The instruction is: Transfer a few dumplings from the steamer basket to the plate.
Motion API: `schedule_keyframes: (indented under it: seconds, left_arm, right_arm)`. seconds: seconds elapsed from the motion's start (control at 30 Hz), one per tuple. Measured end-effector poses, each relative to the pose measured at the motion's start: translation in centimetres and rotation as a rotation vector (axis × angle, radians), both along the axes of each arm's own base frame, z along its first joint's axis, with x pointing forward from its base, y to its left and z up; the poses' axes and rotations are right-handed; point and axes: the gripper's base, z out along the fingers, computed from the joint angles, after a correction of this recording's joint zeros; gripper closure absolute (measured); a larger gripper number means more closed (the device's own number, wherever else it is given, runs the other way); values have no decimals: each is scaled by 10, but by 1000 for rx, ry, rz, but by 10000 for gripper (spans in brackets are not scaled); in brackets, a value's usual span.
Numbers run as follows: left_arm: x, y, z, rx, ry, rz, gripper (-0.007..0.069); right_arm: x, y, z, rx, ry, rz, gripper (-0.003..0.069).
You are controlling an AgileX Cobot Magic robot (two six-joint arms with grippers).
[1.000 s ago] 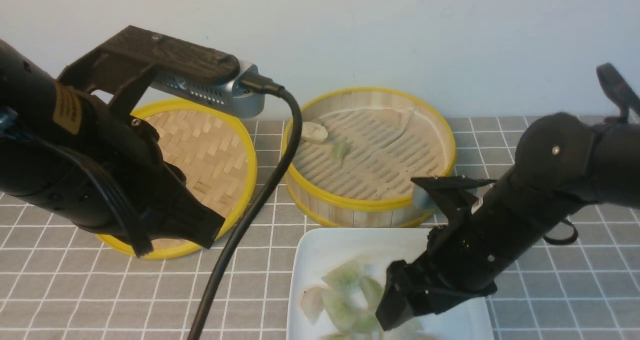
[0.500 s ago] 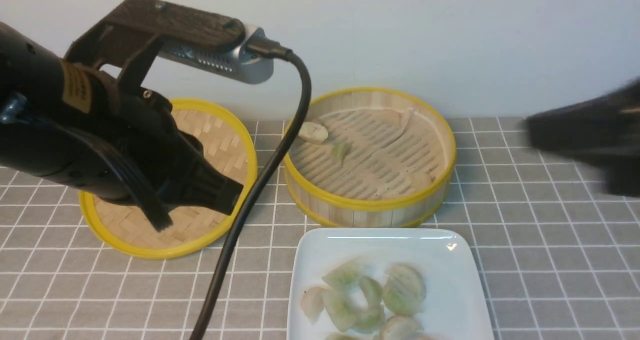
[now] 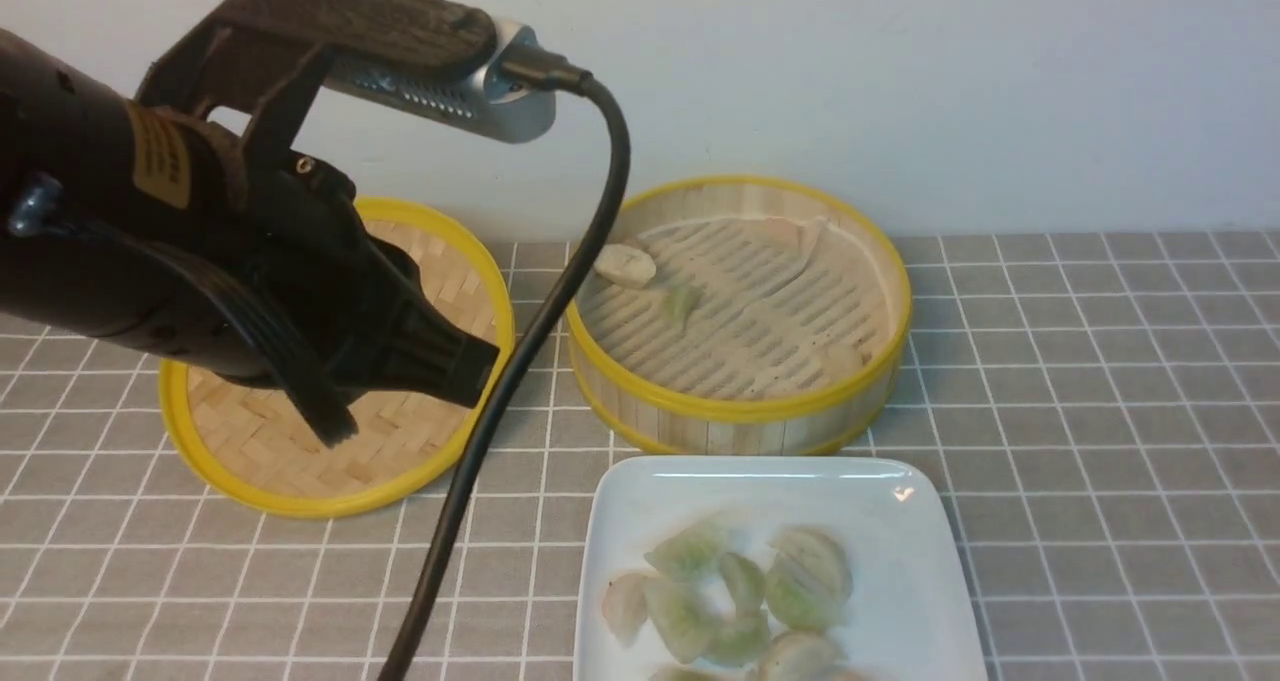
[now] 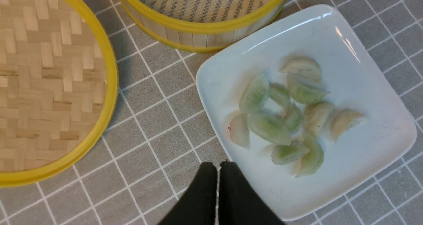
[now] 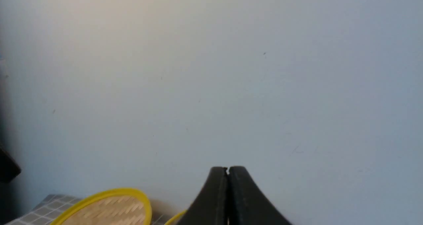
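Observation:
The steamer basket (image 3: 740, 416) stands at the back centre, with a pale dumpling (image 3: 625, 264) and a green one (image 3: 682, 303) near its far left wall. In front of it, the white plate (image 3: 900, 581) holds a heap of several dumplings (image 3: 740, 591). In the left wrist view the plate (image 4: 363, 86) and its dumplings (image 4: 271, 129) show fully. My left gripper (image 4: 218, 164) is shut and empty, hovering by the plate's left edge and above the lid (image 3: 478, 376). My right gripper (image 5: 228, 168) is shut and empty, raised and facing the wall, out of the front view.
The flat woven lid (image 3: 300, 461) with a yellow rim lies left of the basket, partly under my left arm. A black cable (image 3: 520, 361) hangs from the left wrist camera down across the table. The cloth is grey with a white grid, and a pale wall stands behind.
My right arm has pulled away from the plate to the right and out of the front view, its jaws closing empty. My left arm has risen a little.

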Motion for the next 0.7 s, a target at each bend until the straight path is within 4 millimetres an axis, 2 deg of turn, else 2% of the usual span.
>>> schedule_keyframes:
  seconds: [0.17, 0.33, 0.37, 0.4, 0.6, 0.7]
  left_arm:
    - [-14, 10, -6, -46, -65, -6, 629]
    - [-58, 40, -21, -197, -267, 9, 629]
    - [-60, 42, -23, -198, -267, 10, 629]
    - [-73, 51, -28, -263, -345, 20, 629]
    - [-103, 72, -44, -346, -456, 24, 629]
    - [-112, 78, -50, -360, -474, 25, 629]
  right_arm:
    - [1, -2, -1, 33, -4, -20, 671]
    - [1, -4, 0, 10, -19, -43, 671]
    - [1, -4, 0, 8, -20, -44, 671]
    - [1, -4, 0, 0, -25, -49, 671]
    - [1, -4, 0, -7, -28, -53, 671]
    - [1, -4, 0, -8, -29, -54, 671]
